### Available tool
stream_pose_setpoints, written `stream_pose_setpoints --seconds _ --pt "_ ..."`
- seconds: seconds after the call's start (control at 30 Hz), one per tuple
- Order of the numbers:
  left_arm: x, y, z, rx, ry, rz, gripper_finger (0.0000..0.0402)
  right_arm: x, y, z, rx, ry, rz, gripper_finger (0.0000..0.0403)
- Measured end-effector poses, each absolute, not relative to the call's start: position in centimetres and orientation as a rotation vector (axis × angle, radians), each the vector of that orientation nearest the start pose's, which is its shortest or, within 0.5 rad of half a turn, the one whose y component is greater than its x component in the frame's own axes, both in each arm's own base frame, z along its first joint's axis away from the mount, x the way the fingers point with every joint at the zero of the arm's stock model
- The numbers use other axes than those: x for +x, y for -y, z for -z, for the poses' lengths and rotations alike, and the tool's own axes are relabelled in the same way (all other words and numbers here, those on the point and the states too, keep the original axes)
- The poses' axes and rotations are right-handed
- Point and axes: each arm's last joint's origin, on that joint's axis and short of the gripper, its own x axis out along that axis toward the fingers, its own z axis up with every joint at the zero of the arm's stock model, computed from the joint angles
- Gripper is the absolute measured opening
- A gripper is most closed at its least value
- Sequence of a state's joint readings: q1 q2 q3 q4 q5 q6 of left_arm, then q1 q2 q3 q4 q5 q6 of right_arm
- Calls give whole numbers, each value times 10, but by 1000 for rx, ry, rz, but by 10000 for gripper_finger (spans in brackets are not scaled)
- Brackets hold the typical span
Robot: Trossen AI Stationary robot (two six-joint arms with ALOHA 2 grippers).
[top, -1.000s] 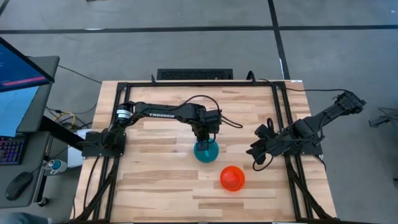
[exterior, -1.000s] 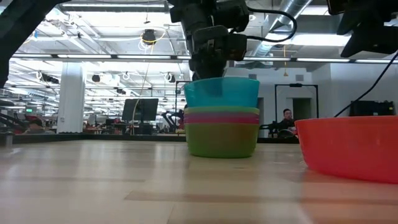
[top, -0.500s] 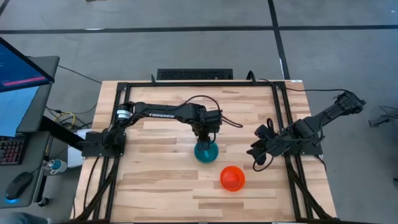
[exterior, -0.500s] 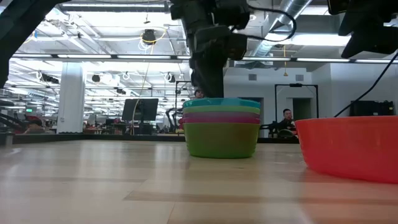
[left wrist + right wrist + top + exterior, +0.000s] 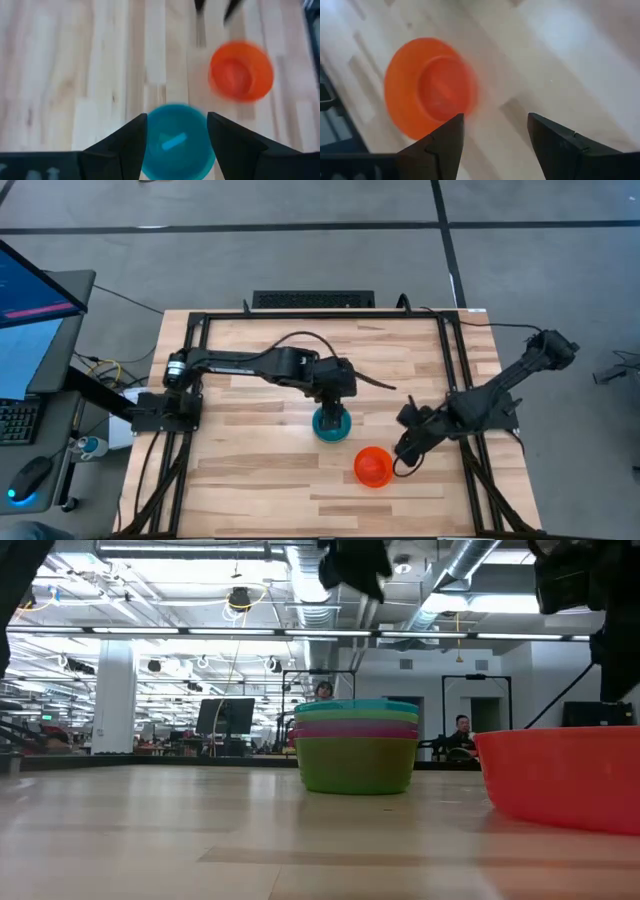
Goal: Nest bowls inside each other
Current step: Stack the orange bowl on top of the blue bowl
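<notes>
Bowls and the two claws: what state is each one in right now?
Blue bowl: upright, nested on top of the stack.
Stack: green at the bottom, pink and others between.
Orange-red bowl: upright, alone on the table, not nested.
Left gripper: open, empty, above the stack.
Right gripper: open, empty, near the orange-red bowl.

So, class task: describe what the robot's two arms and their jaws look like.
Both arms are dark, nearly black, jointed tubes mounted on black frame rails. The left arm bears white lettering and a silver band near its base, with a black cable looping over it. The right arm trails black cables too. Each ends in two dark, wedge-shaped jaws.
</notes>
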State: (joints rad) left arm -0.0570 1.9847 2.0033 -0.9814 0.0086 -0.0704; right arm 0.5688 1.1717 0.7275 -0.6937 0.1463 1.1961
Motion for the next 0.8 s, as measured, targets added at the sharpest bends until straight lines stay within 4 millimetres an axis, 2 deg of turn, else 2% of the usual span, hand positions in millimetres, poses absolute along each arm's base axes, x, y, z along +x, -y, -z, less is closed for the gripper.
stream_pose_setpoints --seconds 0.17,0.37,0.6,0.7,0.8 --pt "412 41 -359 -27 -843 -18 199 191 -118 -188 702 -1119 248 240" --pt "400 58 -377 7 -764 -72 199 199 -125 -166 677 -1189 273 240" --pt "385 70 -393 56 -711 -158 199 219 -135 -141 701 -1200 215 240" --pt "378 69 -387 76 -780 -193 199 225 -130 -134 709 -1202 250 238" --pt "370 66 -362 103 -922 -226 199 230 -119 -136 737 -1185 286 220"
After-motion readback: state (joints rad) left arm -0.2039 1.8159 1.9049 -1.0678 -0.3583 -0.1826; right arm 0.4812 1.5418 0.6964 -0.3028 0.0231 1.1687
